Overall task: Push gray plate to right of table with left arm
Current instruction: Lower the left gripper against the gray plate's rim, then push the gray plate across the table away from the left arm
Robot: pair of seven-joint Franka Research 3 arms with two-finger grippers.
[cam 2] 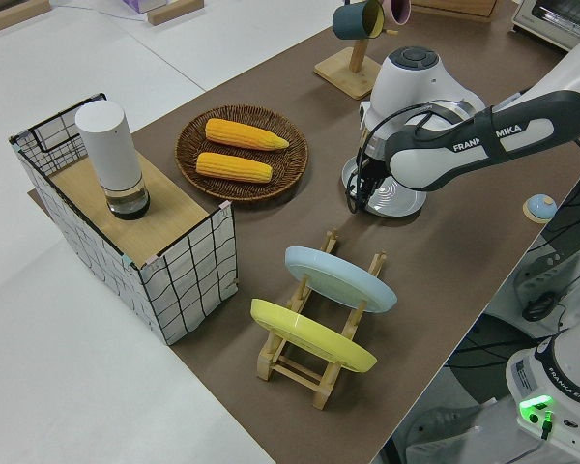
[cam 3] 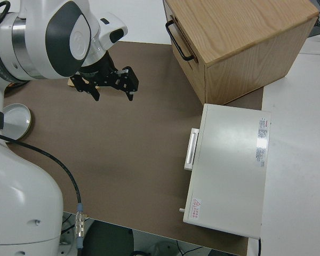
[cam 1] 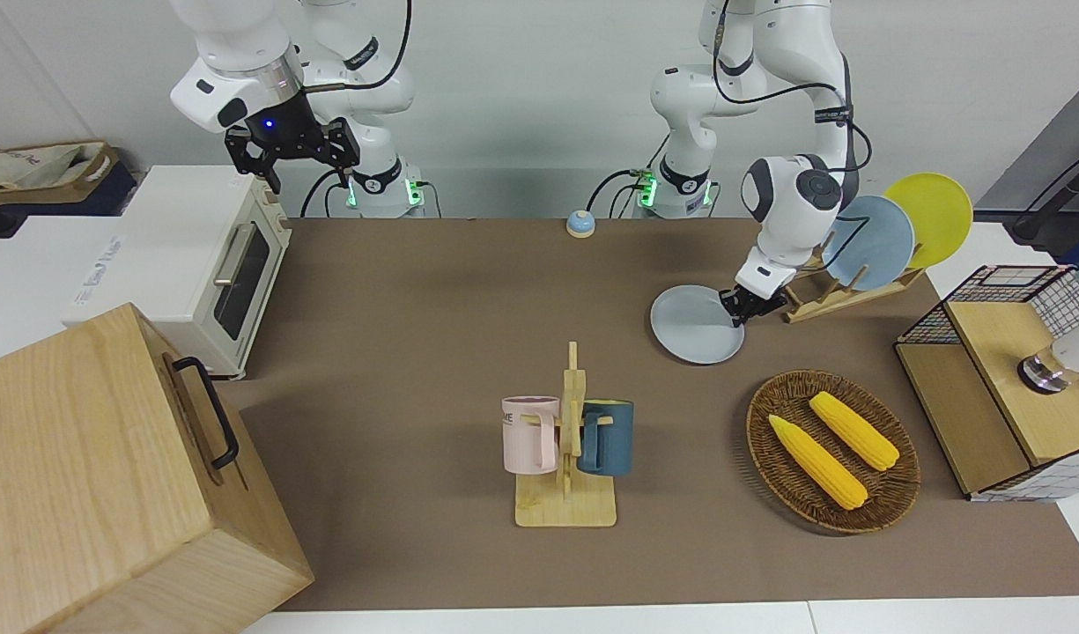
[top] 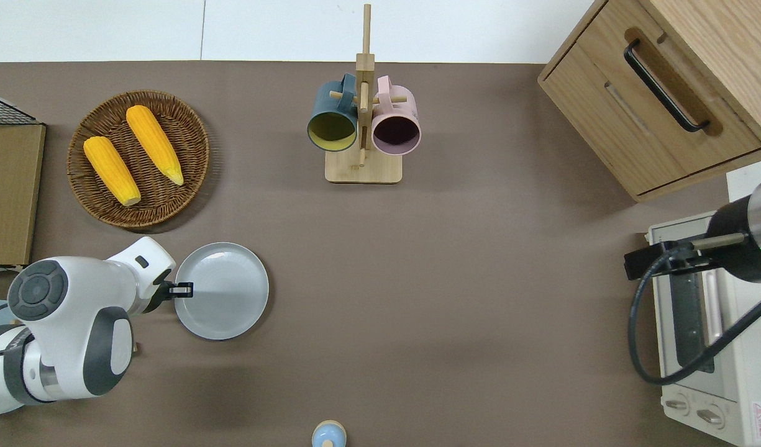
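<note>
The gray plate point(cam 1: 693, 326) point(top: 225, 290) lies flat on the brown table point(cam 1: 433, 335), toward the left arm's end. My left gripper point(cam 1: 740, 313) point(top: 182, 287) is low at the plate's rim, on the side facing the left arm's end of the table. It touches the rim, looks shut, and holds nothing. In the left side view the same gripper point(cam 2: 356, 198) points down at the plate point(cam 2: 398, 200). The right arm is parked, and its gripper point(cam 1: 308, 167) point(cam 3: 113, 96) is open.
A wooden dish rack holds a bluer plate point(cam 1: 867, 242) and a yellow plate point(cam 1: 931, 218) beside the left gripper. A wicker basket point(cam 1: 759, 440) with two corn cobs, a mug tree point(cam 1: 567, 449), a small bell point(cam 1: 580, 224), a toaster oven point(cam 1: 200, 269) and a wooden cabinet point(cam 1: 107, 475) also stand here.
</note>
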